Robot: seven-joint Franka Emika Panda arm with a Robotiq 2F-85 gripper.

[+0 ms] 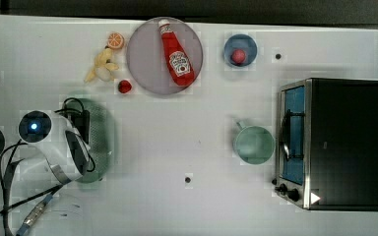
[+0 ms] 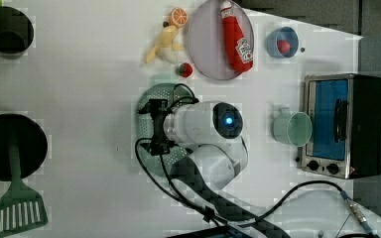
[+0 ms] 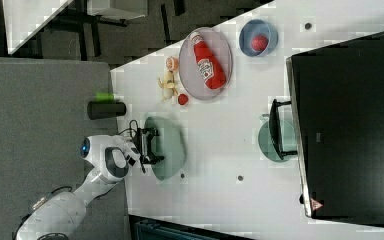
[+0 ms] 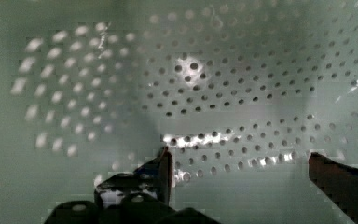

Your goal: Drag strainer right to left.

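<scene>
- The strainer lies at the top view's left, below the banana and strawberry, well apart from the mug and oven at the top view's right.
- The gripper hangs inside the bowl — jaws wide open, holding nothing; in the wrist view the perforated wall lies close between and beyond the two fingers.
- My reading: the step in hand is seating the fingers against the inner wall so a push can slide the strainer.
- To do it well, go low enough to bear on the wall, not the rim — a high contact may tip the light plastic.
- Push along the table, slow and level, so the strainer slides rather than spins.
- Keep the path clear of the strawberry just beside the strainer's end.
- Whether the fingers already touch the floor of the bowl, I cannot tell.
</scene>
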